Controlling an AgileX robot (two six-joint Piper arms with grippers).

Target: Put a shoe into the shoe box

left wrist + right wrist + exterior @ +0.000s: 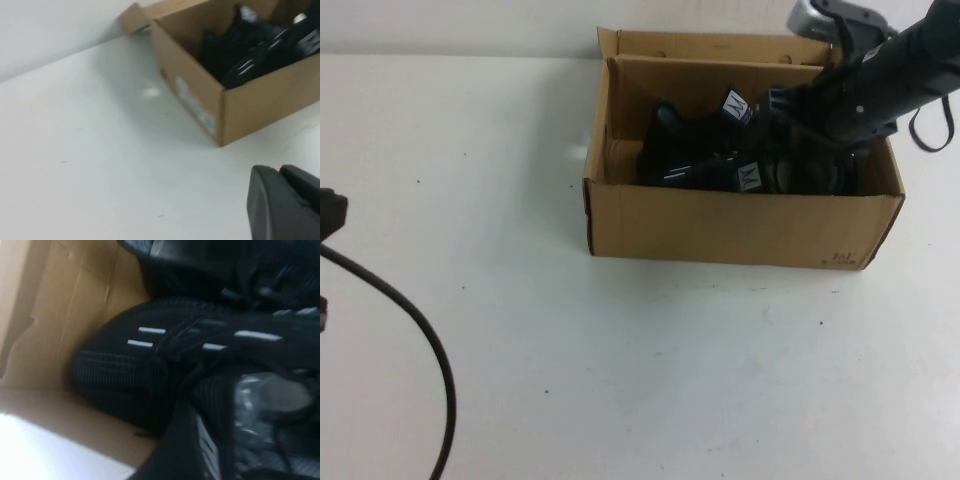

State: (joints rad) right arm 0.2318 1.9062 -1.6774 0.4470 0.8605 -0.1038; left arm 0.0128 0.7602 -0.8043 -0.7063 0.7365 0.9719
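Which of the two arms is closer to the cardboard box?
Right. The right gripper reaches down inside the shoe box among the black shoes; the left gripper sits far off to the left.

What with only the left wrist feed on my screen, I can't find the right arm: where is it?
Observer: The right gripper is down inside the brown cardboard shoe box; its arm reaches in from the box's right side.
Operator: Is it at a shoe?
Observer: In the right wrist view, a black shoe with short white stripes fills the picture, lying against the box's inner wall.
Operator: And my own arm?
Observer: The left gripper is out of the high view, off to the left, well apart from the box, with a black cable showing at that view's left edge.
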